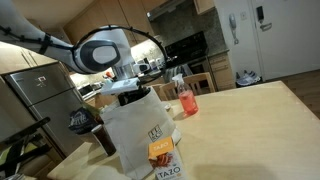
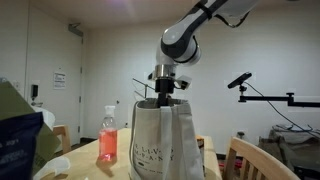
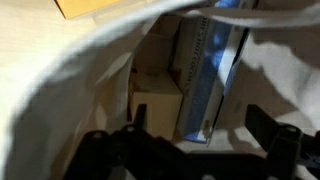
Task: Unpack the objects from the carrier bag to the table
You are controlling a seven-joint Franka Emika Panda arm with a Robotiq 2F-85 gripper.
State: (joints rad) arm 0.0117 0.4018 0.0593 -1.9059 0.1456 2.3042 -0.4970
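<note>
The claw [image 3: 195,135] is held wide open and empty at the mouth of the bag [image 3: 60,90]; nothing is pinched, and the blue-and-white package [image 3: 212,60] lies below.

A home-style kitchen with a dining area. Behind the light-wood table [image 1: 260,100] stand a steel fridge [image 1: 40,90], a black stove [image 1: 188,46] under a hood [image 1: 172,8], and wood cabinets [image 1: 100,15]. A wooden chair [image 2: 248,150] sits at the table.
</note>
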